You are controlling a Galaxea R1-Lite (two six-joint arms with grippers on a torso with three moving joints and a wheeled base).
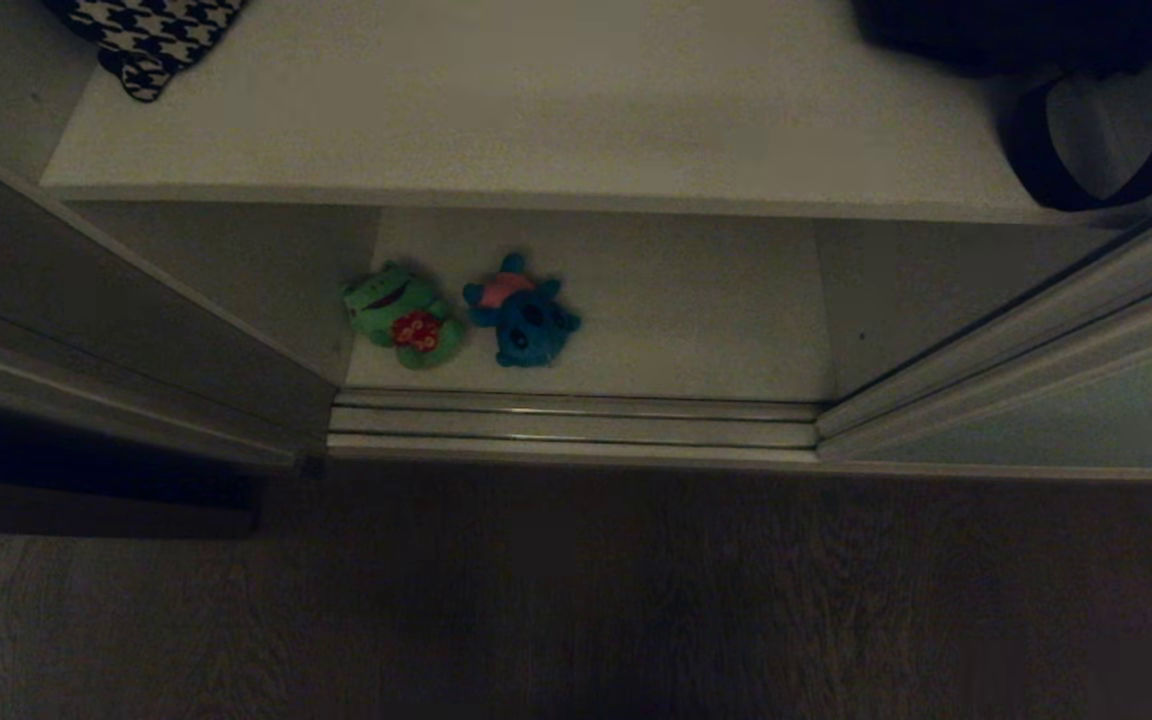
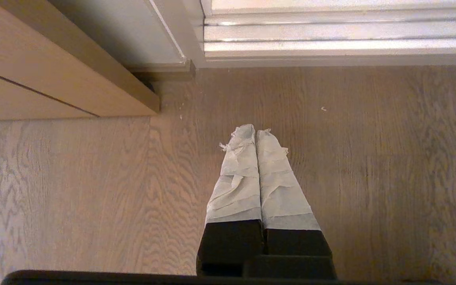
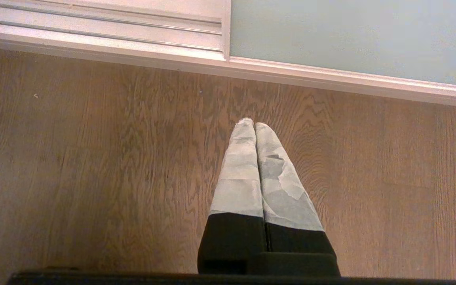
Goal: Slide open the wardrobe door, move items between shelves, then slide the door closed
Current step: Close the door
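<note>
The wardrobe is open. The sliding wardrobe door is pushed over to the right side, and its pale green panel shows in the right wrist view too. Two little plush toys lie on the bottom shelf, close to the left wall of the wardrobe. The green toy with the red spot is on the left, and the blue toy with the pink patch is just beside it on the right. Above them is the upper shelf, with a checked cushion at its left end and a black bag at its right end. Neither arm shows in the head view. The left tool hangs over the wooden floor with its taped tips pressed together and nothing between them. The right tool hangs over the floor as well, tips pressed together, holding nothing. The toys are ahead of both tools, past the metal door track and well apart from them. They sit on the left half of the opening, so the left tool looks like the nearer one. It would need to spread its tips and reach forward over the track. The blue toy's long side runs front to back; the green toy lies a bit slanted.
</note>
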